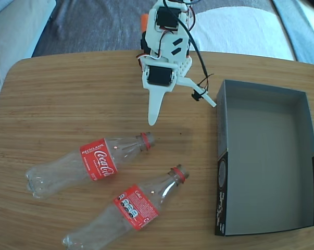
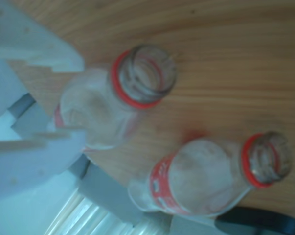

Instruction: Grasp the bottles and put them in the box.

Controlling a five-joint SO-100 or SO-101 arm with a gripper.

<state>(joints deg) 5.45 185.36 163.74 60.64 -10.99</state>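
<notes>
Two uncapped Coca-Cola bottles are lying on the wooden table (image 1: 58, 94), left of the box (image 1: 261, 156).

In the fixed view, the upper bottle (image 1: 89, 164) and the lower bottle (image 1: 128, 208) are lying side by side, long axes slanting, open necks pointing up-right toward the box. The upper label is reading "Coca-Cola"; other print is too small. The white gripper (image 1: 184, 113) is hovering above them, jaws partly open, holding nothing.

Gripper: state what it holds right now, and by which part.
Nothing is held. In the fixed view the gripper hangs open above the table, apart from both bottles, which lie on the wood. The box is empty.
</notes>
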